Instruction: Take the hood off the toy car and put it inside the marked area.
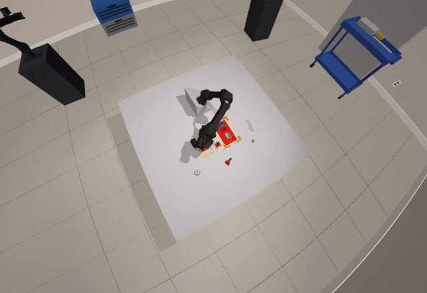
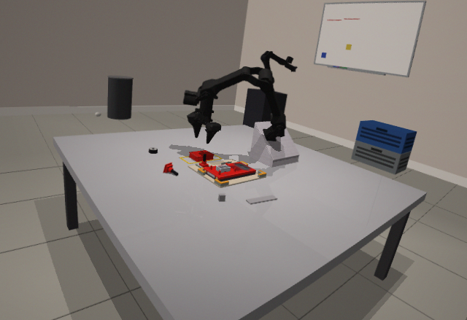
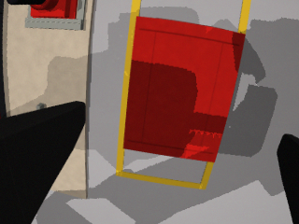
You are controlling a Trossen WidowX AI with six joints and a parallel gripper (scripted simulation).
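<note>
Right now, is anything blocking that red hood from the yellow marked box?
Nothing visible does. The red hood already lies inside the yellow marked box, and the gripper hangs open above it, touching nothing.

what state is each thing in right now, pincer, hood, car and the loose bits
pincer: open, holding nothing, raised above the hood
hood: flat on the table, within the yellow outline
toy car: on its tan base, hood off
red loose part: lying on its side on the table
grey strip: flat on the table

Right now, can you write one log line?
gripper: open, above, touching nothing | hood: flat inside yellow marked area | step: release done
</note>
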